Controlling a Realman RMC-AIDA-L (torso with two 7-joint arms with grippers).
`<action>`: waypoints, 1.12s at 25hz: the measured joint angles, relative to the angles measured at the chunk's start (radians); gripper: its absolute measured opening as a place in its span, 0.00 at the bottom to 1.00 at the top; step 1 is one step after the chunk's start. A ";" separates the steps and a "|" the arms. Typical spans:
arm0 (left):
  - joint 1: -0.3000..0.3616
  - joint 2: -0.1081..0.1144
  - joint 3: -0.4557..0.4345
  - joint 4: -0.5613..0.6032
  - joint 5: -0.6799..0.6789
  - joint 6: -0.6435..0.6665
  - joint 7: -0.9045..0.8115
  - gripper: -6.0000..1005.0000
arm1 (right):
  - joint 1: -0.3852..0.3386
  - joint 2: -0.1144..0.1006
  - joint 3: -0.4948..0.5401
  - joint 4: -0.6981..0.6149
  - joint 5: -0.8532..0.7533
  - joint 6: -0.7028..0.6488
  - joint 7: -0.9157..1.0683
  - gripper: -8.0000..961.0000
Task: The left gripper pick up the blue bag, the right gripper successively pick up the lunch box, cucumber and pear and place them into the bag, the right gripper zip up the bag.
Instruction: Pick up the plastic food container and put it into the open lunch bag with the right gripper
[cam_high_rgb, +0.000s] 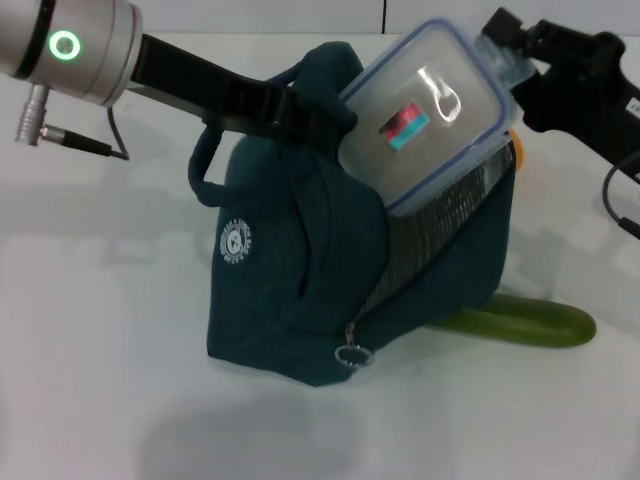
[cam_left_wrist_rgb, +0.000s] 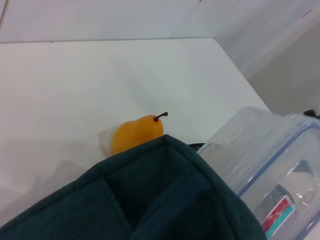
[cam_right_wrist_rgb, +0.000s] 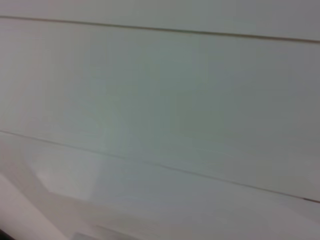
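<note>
Right gripper (cam_high_rgb: 500, 50) grasps the lunch box (cam_high_rgb: 425, 115) by its upper-right end, long axis slanting down-left into the open mouth of the blue bag (cam_high_rgb: 300, 290), whose top rim the left gripper (cam_high_rgb: 285, 105) clenches, with cucumber (cam_high_rgb: 530, 322) and pear (cam_left_wrist_rgb: 136, 133) lying behind the bag.

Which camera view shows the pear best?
The left wrist view: the pear shows its orange-yellow body and dark stem on the table behind the blue bag. The head view catches only an orange sliver beside the lunch box; the right wrist view shows none.
</note>
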 joint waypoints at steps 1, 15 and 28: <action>-0.002 -0.001 0.001 -0.002 0.000 -0.002 0.001 0.06 | 0.001 0.000 -0.011 -0.003 -0.001 0.008 0.000 0.10; -0.009 -0.001 -0.004 -0.021 -0.002 -0.016 0.023 0.06 | 0.002 -0.001 -0.233 -0.116 0.014 0.072 0.018 0.11; 0.008 -0.001 -0.006 -0.027 -0.025 -0.022 0.035 0.06 | -0.081 0.001 -0.270 -0.152 0.089 0.118 0.045 0.11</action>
